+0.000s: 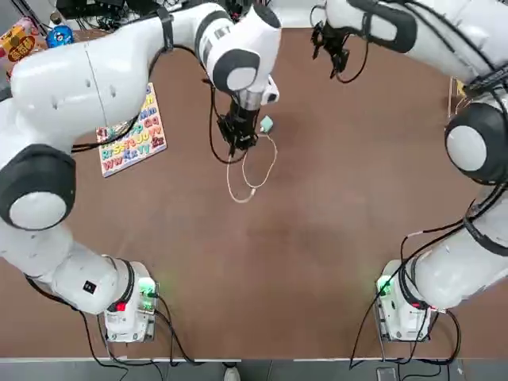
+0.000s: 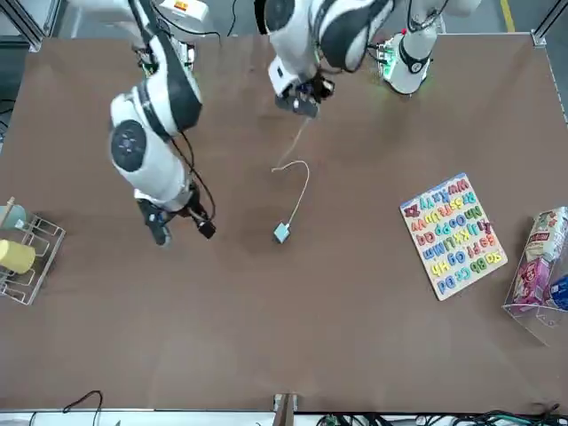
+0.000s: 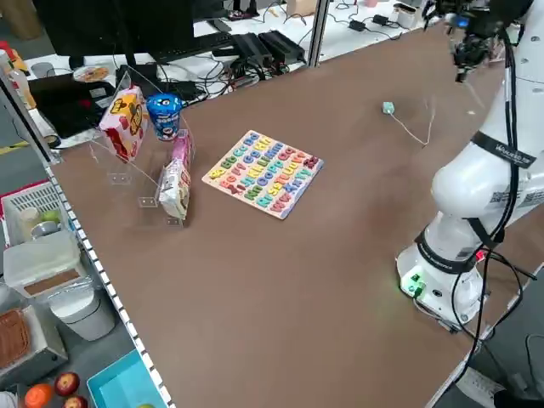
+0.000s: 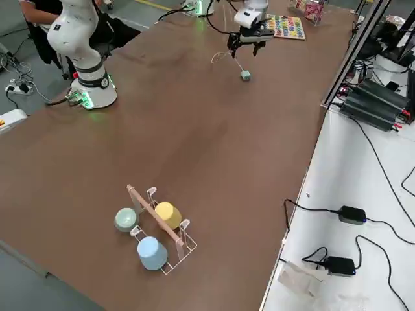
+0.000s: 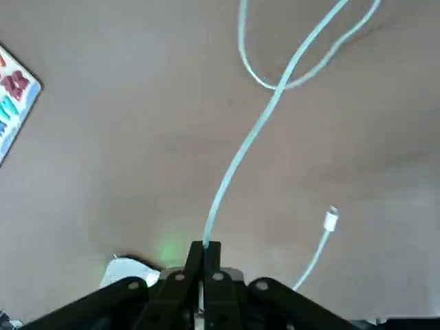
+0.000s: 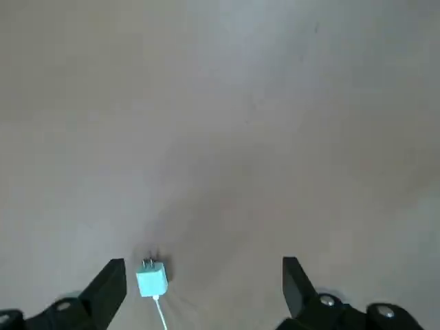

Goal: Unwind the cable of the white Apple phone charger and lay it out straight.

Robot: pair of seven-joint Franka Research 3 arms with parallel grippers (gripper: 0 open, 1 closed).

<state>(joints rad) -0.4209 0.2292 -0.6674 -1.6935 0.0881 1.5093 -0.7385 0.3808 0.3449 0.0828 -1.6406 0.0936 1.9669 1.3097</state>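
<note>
Where it lies mid-table, the thin white cable (image 1: 252, 168) curls in a loose loop, its small squarish plug block (image 1: 267, 125) resting on the smooth brown table (image 1: 302, 254). The left hand (image 5: 204, 256) is clenched on the cable, lifting one strand. The right hand (image 6: 203, 271) hangs released above the plug block. A colourful alphabet puzzle (image 1: 135, 131) lies well apart.

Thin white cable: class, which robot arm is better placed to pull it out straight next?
Left. The left gripper is shut on the thin white cable, lifting it; the right gripper hangs open, apart from the small square charger block.
</note>
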